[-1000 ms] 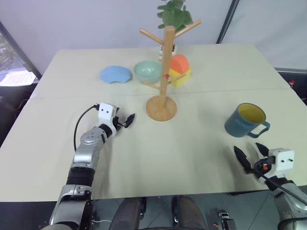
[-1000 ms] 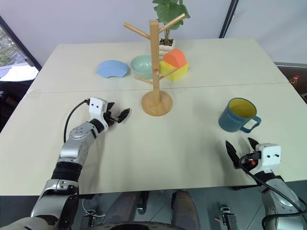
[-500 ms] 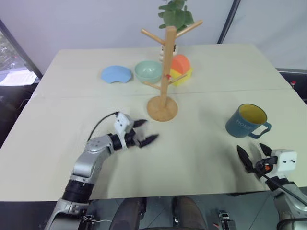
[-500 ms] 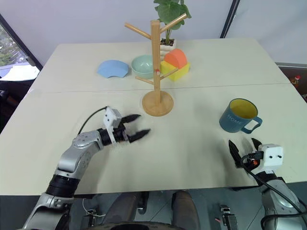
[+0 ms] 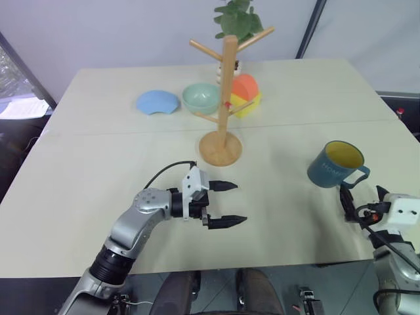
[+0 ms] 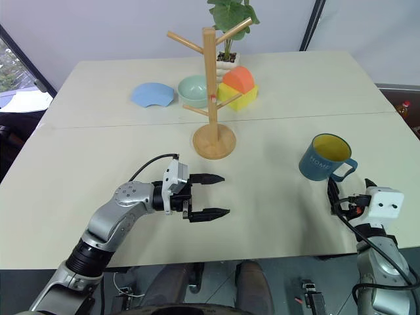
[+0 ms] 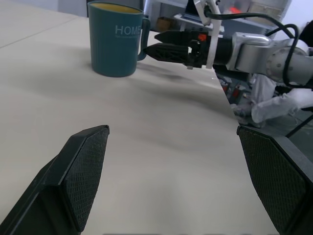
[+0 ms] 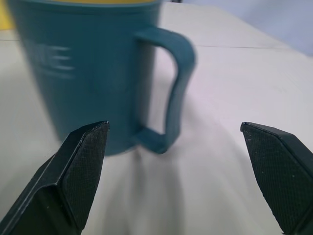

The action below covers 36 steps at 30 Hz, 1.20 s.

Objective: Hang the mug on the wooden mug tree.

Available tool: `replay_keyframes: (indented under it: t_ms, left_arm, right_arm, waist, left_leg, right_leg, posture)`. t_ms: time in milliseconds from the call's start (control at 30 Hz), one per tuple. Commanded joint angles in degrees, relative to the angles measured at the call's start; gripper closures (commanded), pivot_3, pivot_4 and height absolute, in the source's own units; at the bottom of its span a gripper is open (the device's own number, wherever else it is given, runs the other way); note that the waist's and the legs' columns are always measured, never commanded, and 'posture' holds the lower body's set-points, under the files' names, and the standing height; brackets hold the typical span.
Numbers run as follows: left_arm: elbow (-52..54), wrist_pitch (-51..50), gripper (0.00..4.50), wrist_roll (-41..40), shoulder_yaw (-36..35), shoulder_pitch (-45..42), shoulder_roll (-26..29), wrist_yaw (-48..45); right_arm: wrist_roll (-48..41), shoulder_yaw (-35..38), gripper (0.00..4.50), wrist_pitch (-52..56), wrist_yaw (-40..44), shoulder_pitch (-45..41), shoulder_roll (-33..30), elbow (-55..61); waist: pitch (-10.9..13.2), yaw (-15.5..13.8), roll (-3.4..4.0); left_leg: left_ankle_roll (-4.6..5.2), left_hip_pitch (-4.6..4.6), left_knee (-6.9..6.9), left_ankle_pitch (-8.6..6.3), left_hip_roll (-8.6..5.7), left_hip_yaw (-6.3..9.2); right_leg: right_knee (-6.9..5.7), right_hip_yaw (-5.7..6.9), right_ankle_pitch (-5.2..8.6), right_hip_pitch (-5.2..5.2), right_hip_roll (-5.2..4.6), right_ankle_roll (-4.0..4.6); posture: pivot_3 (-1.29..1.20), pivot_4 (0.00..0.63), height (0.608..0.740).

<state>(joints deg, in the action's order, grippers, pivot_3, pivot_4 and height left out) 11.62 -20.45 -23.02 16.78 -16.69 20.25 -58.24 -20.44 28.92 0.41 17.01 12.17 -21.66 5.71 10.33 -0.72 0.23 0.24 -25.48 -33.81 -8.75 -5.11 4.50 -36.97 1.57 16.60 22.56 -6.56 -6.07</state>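
The teal-blue mug (image 5: 335,165) with a yellow inside stands upright at the table's right, its handle (image 8: 171,88) turned toward the front right. My right gripper (image 5: 361,197) is open just in front of it, fingers level and pointing at the handle without touching it. The wooden mug tree (image 5: 226,85) stands on its round base at the middle of the table, its pegs bare. My left gripper (image 5: 237,202) hovers open and empty in front of the tree's base, pointing right toward the mug (image 7: 115,39) and the right gripper (image 7: 152,43).
Behind the tree sit a pale green bowl (image 5: 201,97), a blue plate piece (image 5: 158,102), an orange and yellow block (image 5: 245,95) and a potted plant (image 5: 239,20). The table's right edge (image 5: 410,134) runs close to the mug. A seam crosses the table.
My left gripper swung from left of the tree's base to the front middle and turned to point right. The right gripper edged up closer to the mug.
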Motion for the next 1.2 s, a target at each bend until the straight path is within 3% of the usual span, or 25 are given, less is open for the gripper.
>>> replay_keyframes:
  t_ms: [33, 533, 667, 867, 1033, 1200]
  left_arm:
    - [2.25, 1.82, 0.00, -0.02, -0.59, -0.56, 0.23, -0.02]
    - [3.33, 2.69, 0.00, -0.66, -1.11, -0.35, 0.42, 0.87]
    - [3.34, 3.06, 0.00, -0.51, -1.22, -0.30, 0.52, 1.17]
    - [3.80, 3.21, 0.00, -0.52, -1.33, 0.30, 0.95, 1.52]
    - [3.65, 3.52, 0.00, -0.44, -2.09, 0.60, 1.23, 2.26]
    - [-1.17, 6.38, 0.00, 1.08, -6.17, -0.98, 2.28, 3.96]
  right_arm:
    - [0.65, 1.73, 0.04, -1.37, -0.92, -1.21, -0.85, -0.69]
    - [3.36, 1.11, 0.04, -2.13, -1.34, -6.47, -2.02, -7.51]
    - [2.44, 0.52, 1.31, -2.22, 0.50, -7.46, -2.09, -8.54]
    - [1.41, -0.34, 4.44, -2.09, 2.94, -7.67, -1.52, -7.96]
    - [0.56, -2.30, 4.48, -0.61, 5.73, -6.52, -2.55, -3.29]
    - [12.94, -13.88, 4.48, -2.49, 14.17, -8.25, -14.69, 9.06]
  waist:
    - [0.00, 0.00, 0.00]
    - [0.00, 0.05, 0.01]
    - [0.00, 0.02, 0.00]
    - [0.00, 0.03, 0.00]
    - [0.01, 0.02, 0.01]
    - [0.05, 0.68, 0.22]
  left_leg:
    - [0.00, 0.00, -0.01, 0.00, 0.00, 0.00]
    - [0.01, 0.06, -0.05, 0.01, 0.00, 0.00]
    - [0.11, 0.06, -0.06, 0.07, 0.00, 0.00]
    - [0.11, 0.06, -0.07, 0.07, 0.00, 0.00]
    - [0.11, 0.06, -0.08, 0.06, 0.01, 0.01]
    - [0.09, 0.07, -0.10, 0.05, 0.01, -0.03]
  right_leg:
    - [0.00, 0.00, 0.00, 0.00, 0.01, 0.00]
    - [-0.04, 0.02, -0.01, -0.06, 0.03, 0.00]
    - [-0.04, 0.02, -0.01, -0.07, 0.05, 0.00]
    - [-0.04, 0.02, -0.01, -0.08, 0.05, 0.00]
    - [-0.05, 0.02, -0.01, -0.09, 0.05, 0.00]
    - [-0.10, -0.01, -0.02, -0.02, 0.05, -0.01]
  posture:
    - [0.00, 0.150, 0.740]
    - [0.00, 0.150, 0.740]
    - [0.00, 0.150, 0.740]
    - [0.00, 0.150, 0.740]
    - [0.00, 0.150, 0.740]
    - [0.00, 0.150, 0.740]
